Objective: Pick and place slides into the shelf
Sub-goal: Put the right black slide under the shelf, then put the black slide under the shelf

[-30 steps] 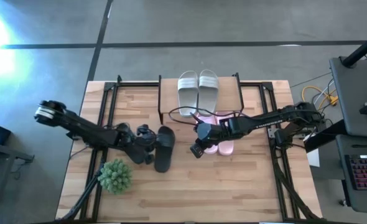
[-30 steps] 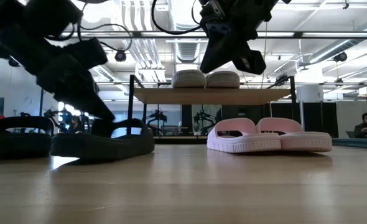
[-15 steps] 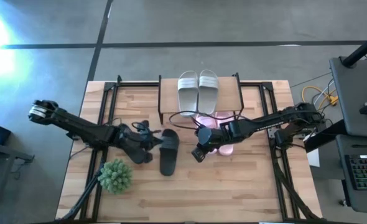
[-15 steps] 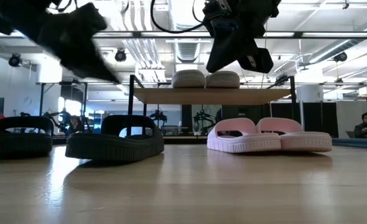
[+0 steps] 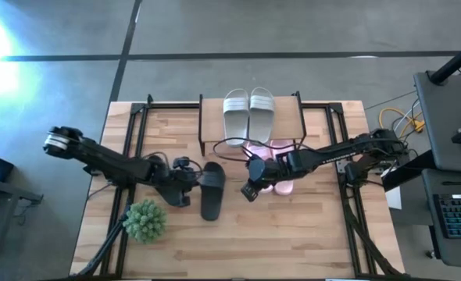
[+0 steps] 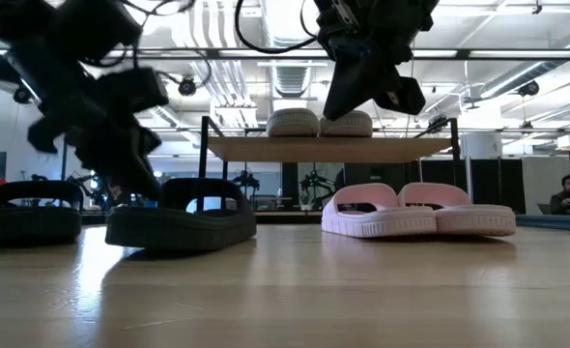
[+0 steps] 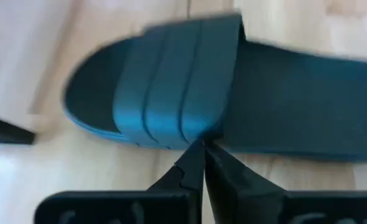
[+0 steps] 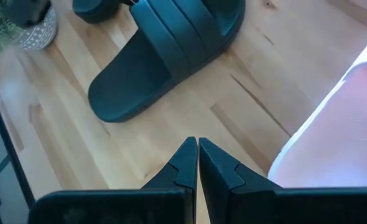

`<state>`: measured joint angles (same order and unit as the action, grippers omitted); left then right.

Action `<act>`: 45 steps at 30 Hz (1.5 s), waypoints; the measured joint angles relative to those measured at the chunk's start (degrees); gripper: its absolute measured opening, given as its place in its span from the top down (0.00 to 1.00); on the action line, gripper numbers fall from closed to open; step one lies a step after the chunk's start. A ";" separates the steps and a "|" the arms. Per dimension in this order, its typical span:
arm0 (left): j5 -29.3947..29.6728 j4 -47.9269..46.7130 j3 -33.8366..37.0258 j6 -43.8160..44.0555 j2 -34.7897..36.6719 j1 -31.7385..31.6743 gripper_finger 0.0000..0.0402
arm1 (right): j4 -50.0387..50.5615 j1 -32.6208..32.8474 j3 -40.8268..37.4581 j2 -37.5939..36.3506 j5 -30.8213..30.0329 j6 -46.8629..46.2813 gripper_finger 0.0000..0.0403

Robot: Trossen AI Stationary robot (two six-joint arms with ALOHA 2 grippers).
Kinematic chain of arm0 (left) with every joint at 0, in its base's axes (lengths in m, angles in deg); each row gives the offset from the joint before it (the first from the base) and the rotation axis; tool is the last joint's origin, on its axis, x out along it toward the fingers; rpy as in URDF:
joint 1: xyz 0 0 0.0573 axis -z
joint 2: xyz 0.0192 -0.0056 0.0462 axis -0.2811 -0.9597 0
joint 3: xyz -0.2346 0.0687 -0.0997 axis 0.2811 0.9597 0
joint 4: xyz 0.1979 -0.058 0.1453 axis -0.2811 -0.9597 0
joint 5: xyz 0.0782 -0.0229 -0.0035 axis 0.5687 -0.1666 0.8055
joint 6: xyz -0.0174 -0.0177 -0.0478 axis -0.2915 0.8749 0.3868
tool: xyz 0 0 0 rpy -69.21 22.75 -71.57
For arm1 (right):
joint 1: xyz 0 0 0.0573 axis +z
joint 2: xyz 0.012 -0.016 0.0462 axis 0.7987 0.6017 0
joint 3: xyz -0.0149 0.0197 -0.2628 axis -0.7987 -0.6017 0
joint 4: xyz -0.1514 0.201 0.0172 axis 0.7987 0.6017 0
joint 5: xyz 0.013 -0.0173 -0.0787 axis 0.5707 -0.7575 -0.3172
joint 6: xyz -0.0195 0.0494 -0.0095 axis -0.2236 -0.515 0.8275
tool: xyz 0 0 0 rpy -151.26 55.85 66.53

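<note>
The left end effector (image 5: 185, 186) sits low over the tabletop (image 5: 293, 234), just beside the strap side of a black slide (image 5: 212, 190) that lies flat near the middle. In the left wrist view its two fingers (image 7: 193, 167) are pressed together with nothing between them, their tips at the edge of that slide's strap (image 7: 177, 81). A second black slide (image 6: 29, 213) shows in the low view, resting on the tabletop beside the first one (image 6: 181, 215); from above it is mostly hidden under the left arm.

The right end effector (image 5: 248, 190) hangs above the tabletop between the black slide and the pink pair (image 5: 276, 170). Its fingers (image 8: 190, 163) are also closed on nothing, and its wrist view shows the black slide (image 8: 165, 50) ahead and a pink slide (image 8: 339, 137) to one side.

The shelf (image 5: 209, 125) stands at the far middle of the tabletop. The grey-white pair (image 5: 248, 114) lies side by side on its board. The pink pair sits on the tabletop partly under the shelf's near edge, the two slides touching each other (image 6: 418, 211).

A green plant ball (image 5: 144, 220) rests near the left arm, toward the front.
</note>
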<state>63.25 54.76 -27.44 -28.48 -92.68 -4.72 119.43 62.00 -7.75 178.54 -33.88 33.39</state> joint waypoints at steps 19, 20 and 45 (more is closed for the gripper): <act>-4.75 13.20 -17.31 -12.00 -27.51 -5.97 1.00 | 0.87 2.22 0.00 0.00 0.03 -6.27 0.98; -4.78 11.38 -18.50 -12.04 -27.97 -6.00 1.00 | 0.90 2.50 0.00 0.00 0.03 -6.30 0.98; 3.20 -66.94 -20.73 30.13 10.35 -3.62 0.74 | 1.06 4.87 0.00 0.00 -4.59 -3.59 0.98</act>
<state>66.45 -12.18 -48.17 1.65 -82.34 -8.34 120.50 66.87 -7.75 178.54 -38.48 29.79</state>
